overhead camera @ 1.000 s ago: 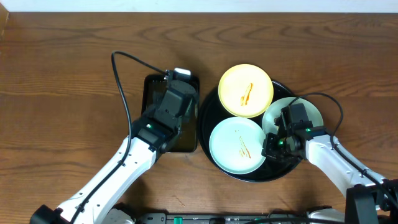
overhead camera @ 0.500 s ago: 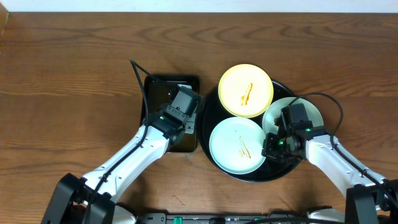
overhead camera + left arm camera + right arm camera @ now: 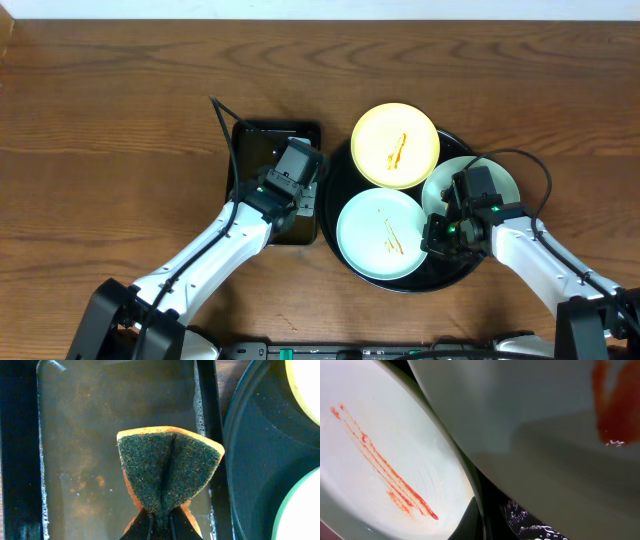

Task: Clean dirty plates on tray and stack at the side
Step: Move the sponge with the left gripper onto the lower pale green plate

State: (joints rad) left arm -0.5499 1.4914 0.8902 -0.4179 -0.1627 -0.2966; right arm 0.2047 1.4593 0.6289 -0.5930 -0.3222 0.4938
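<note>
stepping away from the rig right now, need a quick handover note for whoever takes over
Left gripper: shut on the sponge, held over the wet rectangular tray.
Right gripper: at the rim of the mint-white plate; I cannot tell whether it grips.
Plates: the yellow plate, the blue plate and the mint-white plate are all on the round black tray.
Done: sponge picked up. No plate is clean; all three show sauce.
Left: wipe each plate, then stack them beside the tray.
</note>
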